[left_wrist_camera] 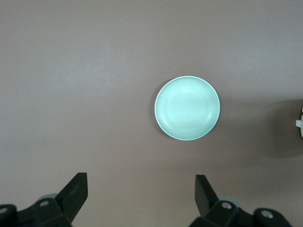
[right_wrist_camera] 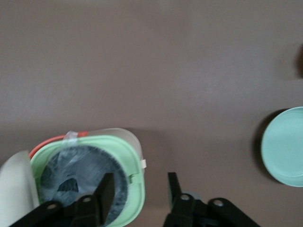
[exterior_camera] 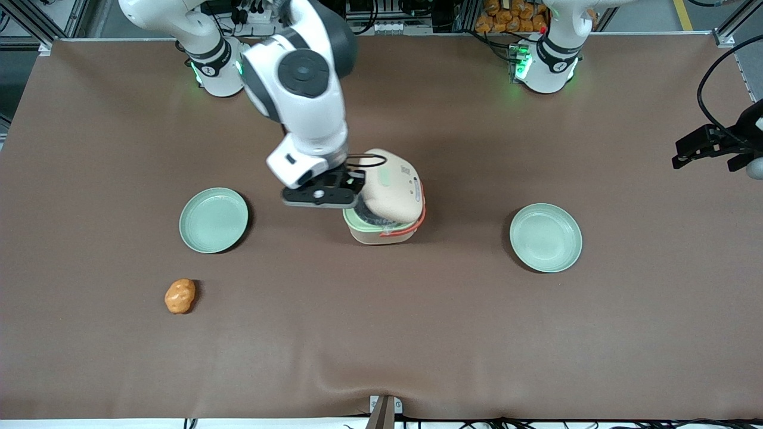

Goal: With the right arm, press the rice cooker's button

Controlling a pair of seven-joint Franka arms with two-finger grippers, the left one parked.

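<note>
1. My pincer [exterior_camera: 334,199] hangs with its fingers [right_wrist_camera: 105,191] apart and empty, right over the pale green rim of the rice cooker [exterior_camera: 384,205].
2. The cooker stands mid-desk with its cream lid swung open, the silvery pot showing inside.
3. One finger is over the pot, the other just outside the rim.
4. I cannot make out the button.
5. A green plate [exterior_camera: 213,220] lies toward my end of the desk [exterior_camera: 381,333], another plate [exterior_camera: 545,237] toward the parked arm's.
6. An orange lump [exterior_camera: 180,296] sits nearer the front camera.

rice cooker [right_wrist_camera: 90,177] cut off, button unseen — gripper [right_wrist_camera: 137,194] over its rim
</note>
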